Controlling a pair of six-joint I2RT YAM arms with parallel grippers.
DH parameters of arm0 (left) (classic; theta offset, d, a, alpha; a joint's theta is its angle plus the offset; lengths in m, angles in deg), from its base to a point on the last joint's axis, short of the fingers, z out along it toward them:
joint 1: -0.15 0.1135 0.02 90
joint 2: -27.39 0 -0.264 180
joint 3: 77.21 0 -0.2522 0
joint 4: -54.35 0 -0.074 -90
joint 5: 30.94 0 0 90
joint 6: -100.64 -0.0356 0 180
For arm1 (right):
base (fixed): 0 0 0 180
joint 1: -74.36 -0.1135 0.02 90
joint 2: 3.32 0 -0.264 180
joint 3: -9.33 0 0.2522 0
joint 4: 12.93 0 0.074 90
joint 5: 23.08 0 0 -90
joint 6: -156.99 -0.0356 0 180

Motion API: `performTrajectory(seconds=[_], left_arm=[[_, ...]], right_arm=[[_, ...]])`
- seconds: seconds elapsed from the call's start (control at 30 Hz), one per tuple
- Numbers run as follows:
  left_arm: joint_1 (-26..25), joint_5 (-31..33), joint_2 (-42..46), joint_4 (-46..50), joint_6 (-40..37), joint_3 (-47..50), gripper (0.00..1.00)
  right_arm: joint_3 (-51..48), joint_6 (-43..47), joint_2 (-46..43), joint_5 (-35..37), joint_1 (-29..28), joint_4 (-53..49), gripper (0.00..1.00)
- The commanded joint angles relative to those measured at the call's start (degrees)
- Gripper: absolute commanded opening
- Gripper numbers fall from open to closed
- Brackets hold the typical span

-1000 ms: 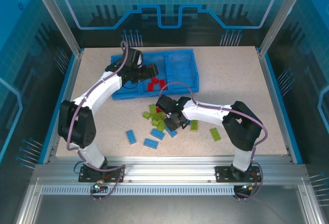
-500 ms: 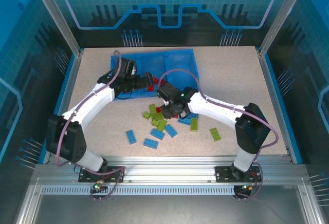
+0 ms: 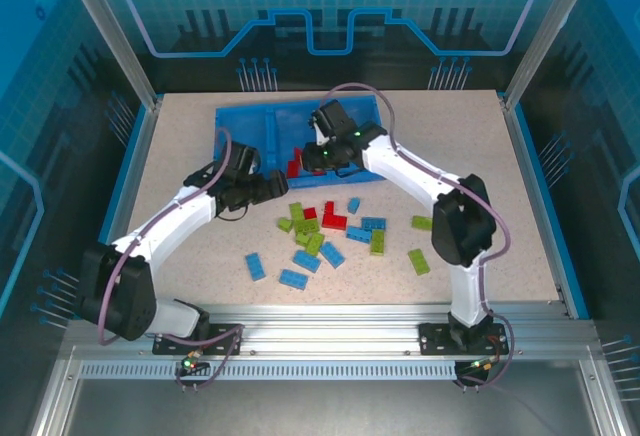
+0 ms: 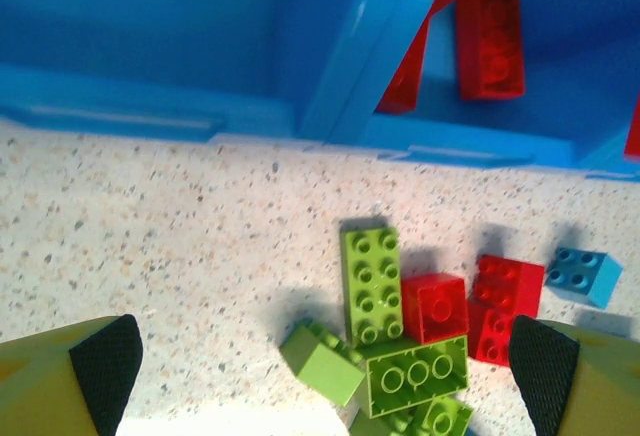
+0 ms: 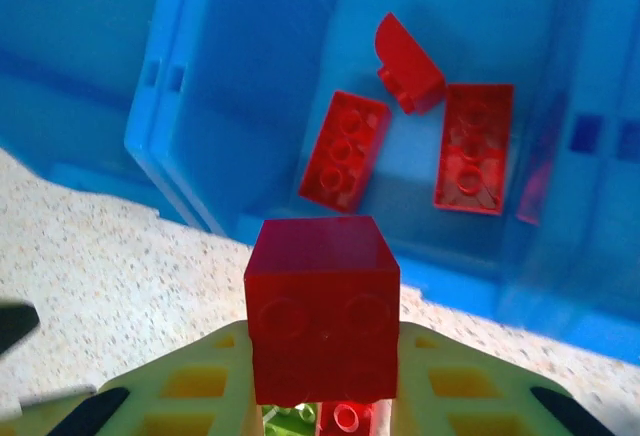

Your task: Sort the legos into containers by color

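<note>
Right wrist view: right claw (image 5: 325,396) is clenched on a red brick (image 5: 322,306), pinched by its sides so the underside is free to drop clean. It hangs just over the near wall of the tray (image 5: 230,46), heading for the middle compartment where three red bricks (image 5: 345,151) lie flat. Looks like that bin is the red one, so my read is the step is carry-and-release. The left compartment beside it looks bare.

Left claw (image 4: 325,366) is released, fingers spread wide, hovering over the loose pile on the worktop (image 3: 480,156), just on the near side of the tray wall. Under it a long green brick (image 4: 370,286) touches a small square red brick (image 4: 435,306). Another red one (image 4: 505,306) sits right beside that, and a small blue brick (image 4: 585,276) lies a little apart. Wide spread is probably to straddle one piece, but the pile is packed, so neighbours may get shoved.

Tray sits toward the worktop's far edge, left of centre. More blue and green bricks are scattered between it and the near edge.

No brand, label or readable writing on bricks, tray or claws.
</note>
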Motion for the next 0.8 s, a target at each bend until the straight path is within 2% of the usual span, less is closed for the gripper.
performTrajectory(seconds=[0.0, 0.13, 0.27, 0.43, 0.5, 0.67, 0.77], left_arm=[[0.25, 0.53, 2.11, 1.03, 1.92, 2.22, 0.99], [0.25, 0.27, 2.77, 1.01, 2.59, 3.83, 0.99], [0.26, -0.23, 3.30, 0.33, 3.38, 5.37, 0.99], [0.25, -0.73, 3.37, 0.00, 4.11, 6.43, 0.99], [0.27, -0.46, 3.71, 0.11, 4.18, 6.56, 0.99], [0.31, 0.04, 4.27, 0.09, 4.02, 7.48, 0.99], [0.25, -0.11, 4.31, 0.02, 4.29, 8.09, 0.99]], right_arm=[[5.65, -3.75, 4.54, -0.62, 1.11, -4.62, 0.28], [10.22, -6.59, 8.66, -0.34, 2.04, -6.17, 0.29], [12.51, -9.84, 11.18, -0.61, 2.53, -5.50, 0.34], [19.54, -9.16, 15.24, -1.82, 2.45, -8.10, 0.66], [20.46, -7.76, 14.71, -1.75, 2.07, -8.73, 0.71], [11.96, -1.50, 6.19, 0.98, 0.03, -5.08, 0.79], [1.88, 5.24, -1.19, 3.14, -1.28, -2.41, 0.80]])
